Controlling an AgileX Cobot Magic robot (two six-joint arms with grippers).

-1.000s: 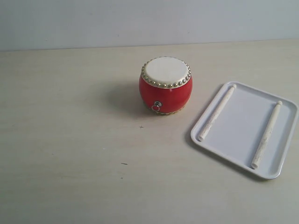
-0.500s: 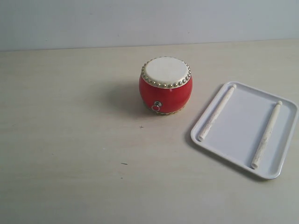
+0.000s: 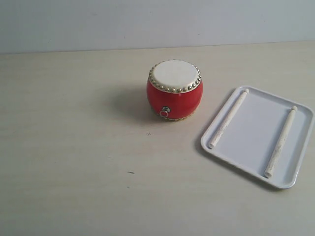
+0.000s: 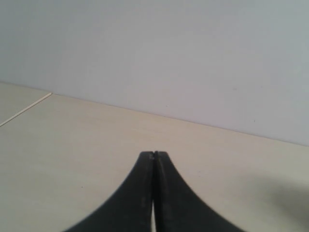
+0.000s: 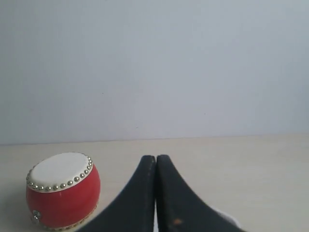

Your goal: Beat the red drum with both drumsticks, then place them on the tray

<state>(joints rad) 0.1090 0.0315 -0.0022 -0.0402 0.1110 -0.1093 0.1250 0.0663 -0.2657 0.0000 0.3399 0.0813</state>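
The red drum [image 3: 174, 90] stands upright on the table, its cream skin ringed with gold studs; it also shows in the right wrist view [image 5: 63, 191]. To its right lies the white tray [image 3: 256, 135] with both drumsticks on it: one [image 3: 228, 119] along its left side, the other [image 3: 281, 142] near its right side. No arm appears in the exterior view. My left gripper [image 4: 154, 155] is shut with nothing in it, over bare table. My right gripper [image 5: 156, 158] is shut and empty too, the drum off to one side.
The pale wooden tabletop [image 3: 74, 147] spreads around the drum and tray. A plain light wall [image 3: 147, 22] closes the far edge. A table seam [image 4: 26, 108] shows in the left wrist view. A bit of the tray's white rim [image 5: 227, 218] peeks out behind the right gripper.
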